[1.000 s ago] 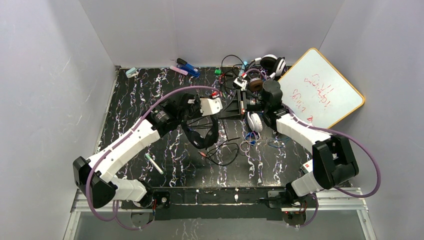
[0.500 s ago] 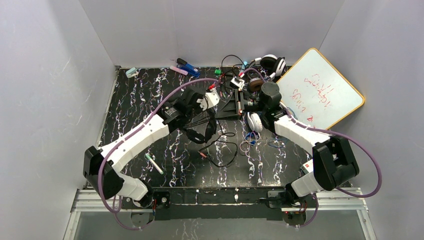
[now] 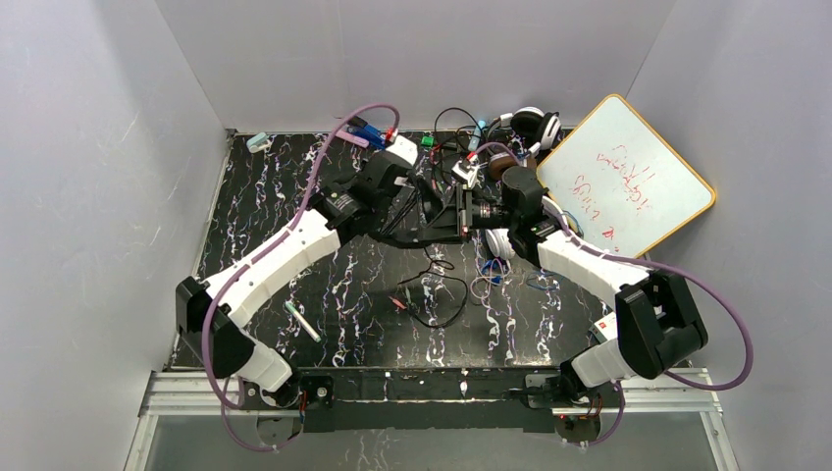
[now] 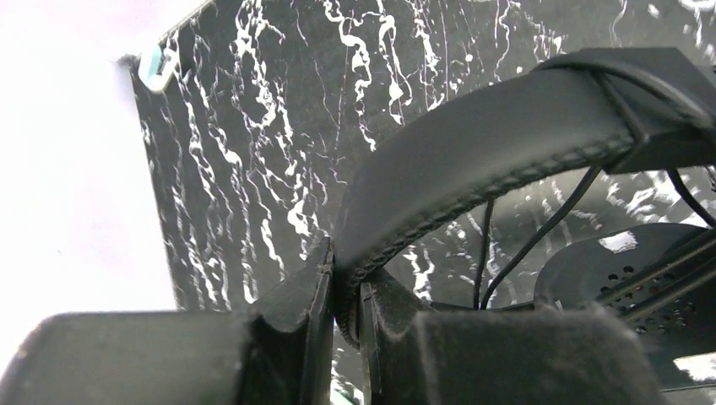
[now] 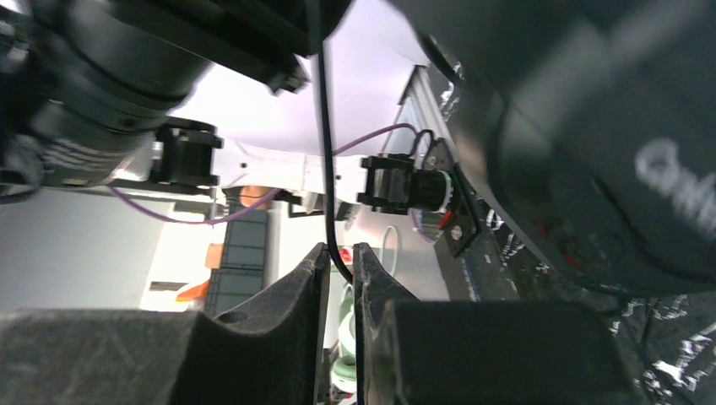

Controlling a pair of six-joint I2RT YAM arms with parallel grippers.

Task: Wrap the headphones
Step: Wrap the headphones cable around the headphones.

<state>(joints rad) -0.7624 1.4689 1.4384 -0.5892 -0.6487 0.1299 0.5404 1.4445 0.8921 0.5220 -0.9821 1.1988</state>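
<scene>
The left arm reaches far to mid-table, left gripper (image 4: 344,291) clamped on the headband (image 4: 481,143) of the black headphones (image 4: 629,270). The right arm bends leftward, right gripper (image 5: 339,257) narrowly parted around the cord (image 5: 324,152).

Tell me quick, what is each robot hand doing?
Left gripper: closed on the black headphones' headband.
Right gripper: nearly closed around a thin black cord; whether it grips cannot be told.

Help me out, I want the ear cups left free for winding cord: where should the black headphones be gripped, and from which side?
I'd grip the headband, coming in edge-on and squeezing its flat faces, as the left gripper does: it is a thin strap narrow jaws can span, while the ear cup is broad.
</scene>
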